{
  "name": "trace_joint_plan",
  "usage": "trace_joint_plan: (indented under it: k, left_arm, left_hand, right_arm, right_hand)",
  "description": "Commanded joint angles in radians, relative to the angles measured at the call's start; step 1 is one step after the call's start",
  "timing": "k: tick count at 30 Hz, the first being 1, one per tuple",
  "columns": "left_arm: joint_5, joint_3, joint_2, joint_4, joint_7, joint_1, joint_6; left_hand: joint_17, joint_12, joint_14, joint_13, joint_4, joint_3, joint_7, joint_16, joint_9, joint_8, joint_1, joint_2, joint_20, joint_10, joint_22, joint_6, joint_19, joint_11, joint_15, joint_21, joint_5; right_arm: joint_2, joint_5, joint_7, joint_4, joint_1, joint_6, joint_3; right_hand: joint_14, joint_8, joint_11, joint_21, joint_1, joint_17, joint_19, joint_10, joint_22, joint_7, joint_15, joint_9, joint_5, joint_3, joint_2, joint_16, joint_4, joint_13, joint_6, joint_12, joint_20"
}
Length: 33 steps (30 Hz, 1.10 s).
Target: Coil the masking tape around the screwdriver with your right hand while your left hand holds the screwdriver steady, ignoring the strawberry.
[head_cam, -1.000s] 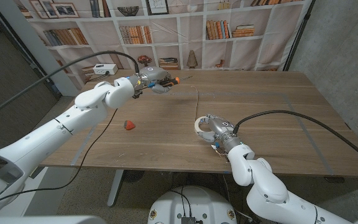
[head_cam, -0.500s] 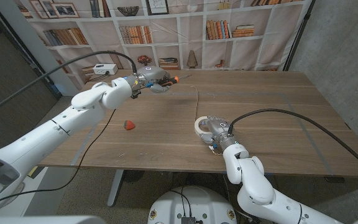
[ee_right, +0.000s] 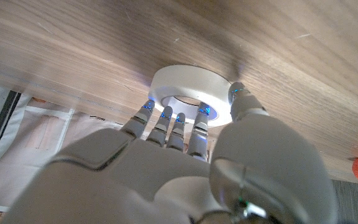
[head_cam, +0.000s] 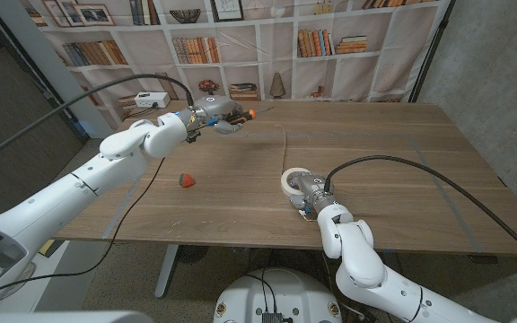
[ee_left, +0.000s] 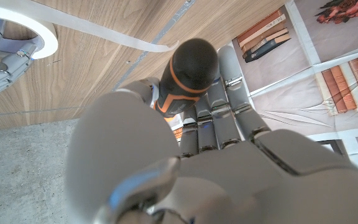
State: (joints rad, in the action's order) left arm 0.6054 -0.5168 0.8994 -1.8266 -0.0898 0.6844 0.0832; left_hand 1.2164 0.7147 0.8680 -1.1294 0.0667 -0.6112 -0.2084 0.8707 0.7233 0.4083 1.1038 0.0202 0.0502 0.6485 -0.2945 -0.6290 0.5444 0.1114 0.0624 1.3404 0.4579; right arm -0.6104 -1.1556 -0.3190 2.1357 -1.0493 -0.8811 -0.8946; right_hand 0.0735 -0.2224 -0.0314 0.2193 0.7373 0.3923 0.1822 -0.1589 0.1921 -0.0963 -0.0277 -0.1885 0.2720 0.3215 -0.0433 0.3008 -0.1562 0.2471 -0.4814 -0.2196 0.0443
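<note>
My left hand (head_cam: 221, 117) is raised over the far left of the table and grips the screwdriver (head_cam: 245, 115), whose black handle with an orange ring (ee_left: 191, 65) sticks out past the fingers. A thin strip of masking tape (head_cam: 284, 148) runs from near the back of the table down to the white tape roll (head_cam: 293, 182) near the table's middle. My right hand (head_cam: 309, 192) holds that roll on the tabletop. Its fingers (ee_right: 166, 121) reach into the roll's (ee_right: 191, 93) hole, with the thumb on the outer rim. The red strawberry (head_cam: 187, 180) lies by itself on the left.
The wooden table (head_cam: 402, 170) has bare room on its right half. A black cable (head_cam: 142, 193) trails from my left arm across the table's left part. Behind the table stands a bookshelf backdrop (head_cam: 330, 45).
My right forearm has swung in toward the middle while the hand stays on the roll, which has barely shifted. The left hand with the screwdriver has drifted slightly left.
</note>
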Motion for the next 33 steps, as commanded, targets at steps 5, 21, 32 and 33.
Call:
trace_joint_plan:
  k: [5, 21, 32, 33]
  left_arm:
    - [-0.013, 0.005, 0.003, 0.010, 0.010, 0.005, 0.017]
    - [-0.010, -0.008, -0.017, 0.026, 0.012, -0.008, 0.017]
    - [-0.010, -0.009, -0.022, 0.024, 0.017, -0.009, 0.017]
    - [-0.012, -0.009, -0.022, 0.024, 0.017, -0.009, 0.017]
  left_hand:
    - [0.004, -0.004, 0.167, -0.002, 0.000, -0.034, 0.159, 0.009, 0.003, 0.093, 0.085, 0.099, 0.060, 0.164, 0.003, -0.209, -0.006, -0.195, -0.233, 0.011, 0.003]
    - [0.003, -0.006, 0.170, 0.001, 0.000, -0.035, 0.160, 0.015, 0.004, 0.089, 0.082, 0.102, 0.062, 0.165, 0.007, -0.209, -0.007, -0.195, -0.232, 0.019, -0.001]
    - [0.003, -0.004, 0.165, 0.000, 0.001, -0.038, 0.158, 0.016, 0.010, 0.089, 0.080, 0.102, 0.063, 0.167, 0.005, -0.207, -0.010, -0.192, -0.230, 0.025, -0.003]
    - [0.003, -0.002, 0.165, -0.004, 0.001, -0.039, 0.158, 0.017, 0.010, 0.089, 0.080, 0.102, 0.062, 0.166, 0.007, -0.208, -0.010, -0.191, -0.227, 0.024, -0.003]
  right_arm:
    - [0.034, 0.008, 0.042, -0.078, -0.015, 0.034, 0.026]
    - [0.078, 0.410, 0.215, 0.001, -0.133, 0.105, 0.268]
    - [0.188, 1.016, 0.305, 0.019, -0.256, 0.316, 0.600]
    - [0.190, 1.064, 0.300, 0.013, -0.258, 0.337, 0.619]
  right_hand:
    - [0.135, -0.062, -0.023, 0.036, 0.123, 0.021, 0.088, -0.187, -0.001, 0.008, -0.072, -0.007, 0.009, -0.011, -0.024, 0.072, -0.006, -0.001, -0.238, -0.069, -0.028]
    - [0.322, -0.149, -0.084, 0.066, 0.250, 0.098, 0.166, -0.526, 0.004, 0.126, -0.176, -0.058, -0.029, -0.007, -0.160, 0.184, 0.054, 0.034, -0.505, -0.200, -0.109]
    - [0.396, -0.205, -0.080, 0.072, 0.235, 0.192, 0.142, -0.524, 0.014, 0.111, -0.147, -0.147, -0.014, 0.032, -0.163, 0.241, 0.151, 0.124, -0.472, -0.273, -0.089]
    - [0.399, -0.212, -0.075, 0.073, 0.237, 0.202, 0.140, -0.525, 0.015, 0.116, -0.144, -0.155, -0.013, 0.034, -0.163, 0.247, 0.154, 0.133, -0.470, -0.280, -0.086]
